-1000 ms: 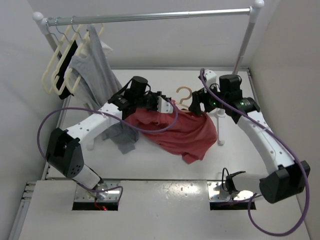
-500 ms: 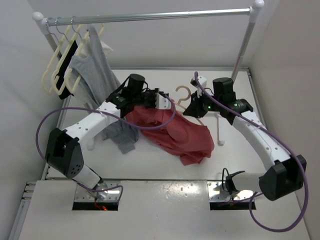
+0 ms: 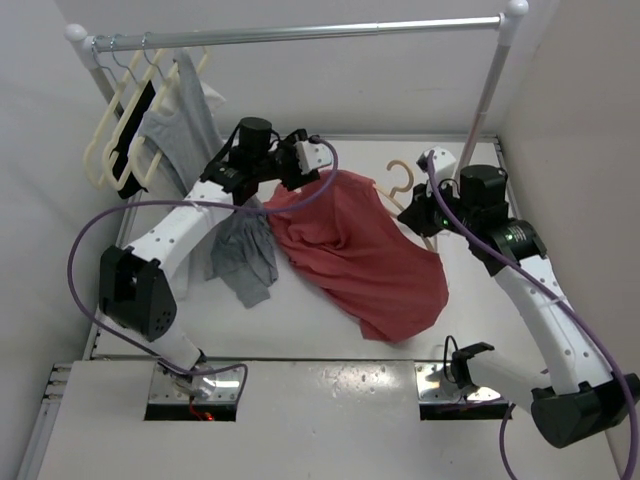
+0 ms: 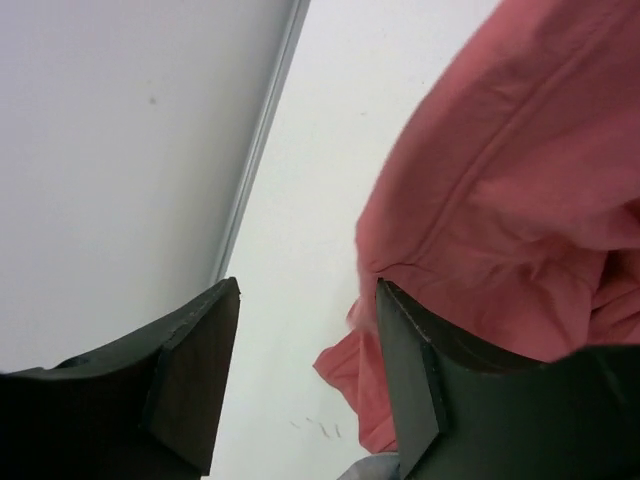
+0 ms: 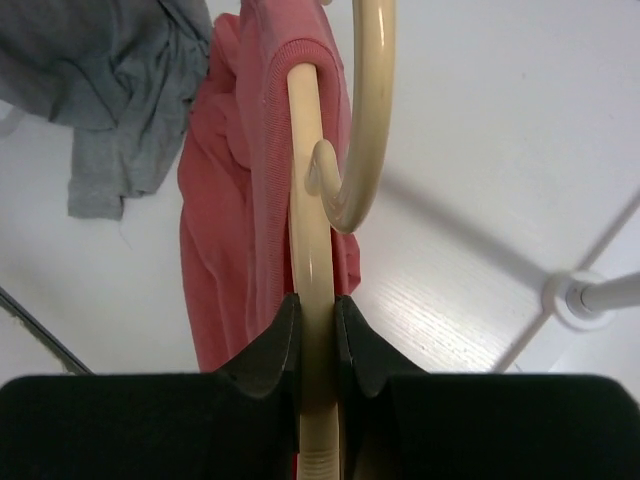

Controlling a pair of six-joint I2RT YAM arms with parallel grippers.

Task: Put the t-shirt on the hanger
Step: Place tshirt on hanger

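White table [image 3: 300, 340] underneath, chrome clothes rail [image 3: 300, 33] across the far side on its post. Rail foot [image 5: 578, 298] on the table near the right arm's work.

Salmon t-shirt [image 3: 370, 260] mid-table, lower part spread on the surface, upper edge raised off it and slipped over one arm of the beige hanger [image 5: 312, 200]. Loose grey t-shirt [image 3: 245, 262] crumpled just left of it, edges touching, beneath the left arm. Cluster of cream hangers [image 3: 115, 140] with grey and black clothes at the rail's left end, well apart from the salmon cloth.

Left gripper [image 4: 308, 292] spread wide, mostly bare table between the fingers, red cloth at one finger, its edge reaching in between them. Right gripper [image 5: 318, 312] pinched narrow on the hanger's shaft below the hook, with the hook curling away beyond the fingertips.
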